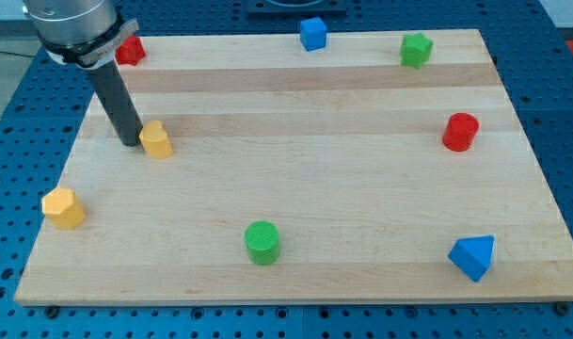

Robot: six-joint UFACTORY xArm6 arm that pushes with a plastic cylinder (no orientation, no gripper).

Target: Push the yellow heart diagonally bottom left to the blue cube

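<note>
1. The yellow heart [157, 139] is a small, chunky, matte piece with a lobed top, sitting on the wooden board [295, 169] at about nine o'clock from the board's centre, near the view's left edge.
2. My tip [129, 143] is a plain dark rod end with nothing to open or close and holding nothing; it rests on the board touching or just beside the heart, at the heart's nine o'clock.
3. The blue cube [312, 33] stands at the board's top edge, at about twelve o'clock from the centre, well apart from the heart.
4. The board is pale wood in long lengthwise strips, smooth, lying on a blue perforated table [13, 132].
5. Other blocks, all matte plastic:
   - a yellow hexagonal block [63, 208] at the heart's seven o'clock
   - a ribbed green cylinder [262, 242] at six o'clock
   - a blue triangular block [472, 256] at four o'clock
   - a red cylinder [461, 131] at three o'clock
   - a green block [416, 49] at one o'clock
   - a red block [130, 49], partly hidden behind my arm.
</note>
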